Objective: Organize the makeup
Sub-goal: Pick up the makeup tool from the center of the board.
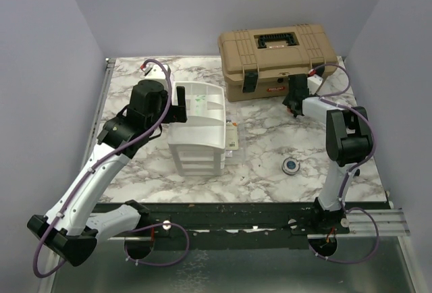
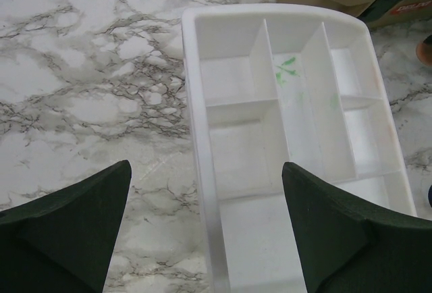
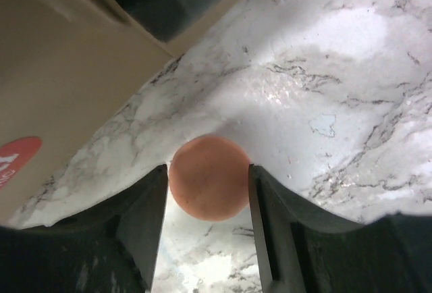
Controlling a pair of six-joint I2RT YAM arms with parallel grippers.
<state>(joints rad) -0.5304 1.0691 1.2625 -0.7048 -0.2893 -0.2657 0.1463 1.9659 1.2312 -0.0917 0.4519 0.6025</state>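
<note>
A salmon round disc [image 3: 209, 178] lies on the marble just in front of the tan toolbox. My right gripper [image 3: 208, 171] has a fingertip at each side of it, not yet shut on it; in the top view it [image 1: 293, 107] is at the toolbox's front. A round blue-centred compact [image 1: 291, 165] sits on the table near the right arm. A clear palette [image 1: 231, 134] rests against the white drawer unit's right side. My left gripper [image 2: 206, 171] hangs open and empty over the left rim of the unit's divided top tray [image 2: 192, 90]; in the top view it [image 1: 181, 104] is at the unit's left.
The white drawer unit [image 1: 197, 138] stands mid-table, its top tray compartments holding nothing but green smears. The tan toolbox [image 1: 277, 60] sits shut at the back right; its wall [image 3: 54, 70] is close to the right fingers. Bare marble lies left of the unit.
</note>
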